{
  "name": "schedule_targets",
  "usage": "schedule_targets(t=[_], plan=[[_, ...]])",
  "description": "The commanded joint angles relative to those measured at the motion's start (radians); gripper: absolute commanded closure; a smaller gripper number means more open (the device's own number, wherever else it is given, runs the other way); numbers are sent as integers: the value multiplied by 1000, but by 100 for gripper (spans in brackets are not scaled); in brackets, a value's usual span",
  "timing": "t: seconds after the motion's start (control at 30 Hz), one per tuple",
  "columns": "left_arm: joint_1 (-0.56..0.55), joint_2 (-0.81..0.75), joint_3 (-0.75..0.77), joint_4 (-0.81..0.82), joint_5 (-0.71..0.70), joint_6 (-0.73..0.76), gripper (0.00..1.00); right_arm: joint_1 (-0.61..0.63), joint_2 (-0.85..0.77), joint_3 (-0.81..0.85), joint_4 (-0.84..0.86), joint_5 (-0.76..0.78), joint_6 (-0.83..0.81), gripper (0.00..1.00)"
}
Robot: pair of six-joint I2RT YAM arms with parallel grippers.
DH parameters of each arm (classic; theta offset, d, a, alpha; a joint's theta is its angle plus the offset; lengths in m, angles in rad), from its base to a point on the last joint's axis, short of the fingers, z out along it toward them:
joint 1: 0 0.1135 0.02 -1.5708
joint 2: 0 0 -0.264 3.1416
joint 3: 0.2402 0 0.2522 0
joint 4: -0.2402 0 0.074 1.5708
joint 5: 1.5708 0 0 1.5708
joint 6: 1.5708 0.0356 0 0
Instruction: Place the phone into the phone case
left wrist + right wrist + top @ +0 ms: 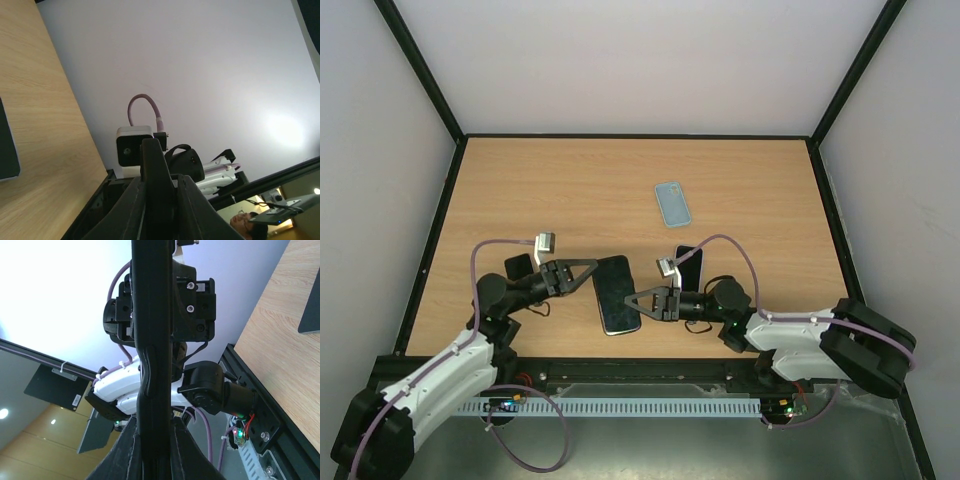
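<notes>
1. A light wooden bench (pixel 570 190) with a black frame along its edges.
2. White walls (pixel 640 60) rise from its far and side edges.
3. A dark flat slab (pixel 690 260) lies right of middle, toward the near edge, partly covered.
4. A small black object (pixel 517 265) sits near the left edge, too hidden to identify.
5. A pale perforated rail (pixel 640 407) runs below the near edge.
6. A person wearing glasses (pixel 245 226) shows beyond the enclosure.

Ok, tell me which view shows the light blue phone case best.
The top external view. There the light blue phone case lies flat on the table, whole and uncovered. Neither wrist view shows it at all.
</notes>
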Motion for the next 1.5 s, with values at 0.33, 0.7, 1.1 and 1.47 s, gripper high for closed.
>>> schedule_targets(t=[0.33, 0.7, 1.1, 1.47], plan=[[3, -63, 118, -326, -9, 163, 66, 7, -67, 21, -27, 96, -31, 95], [0, -11, 68, -236, 36, 137, 46, 6, -140, 81, -184, 208, -78, 95], [-18, 29, 75, -226, 45, 169, 91, 7, -71, 89, -158, 202, -69, 95], [-18, 8, 152, -458, 20, 282, 90, 6, -88, 78, -191, 267, -74, 95]])
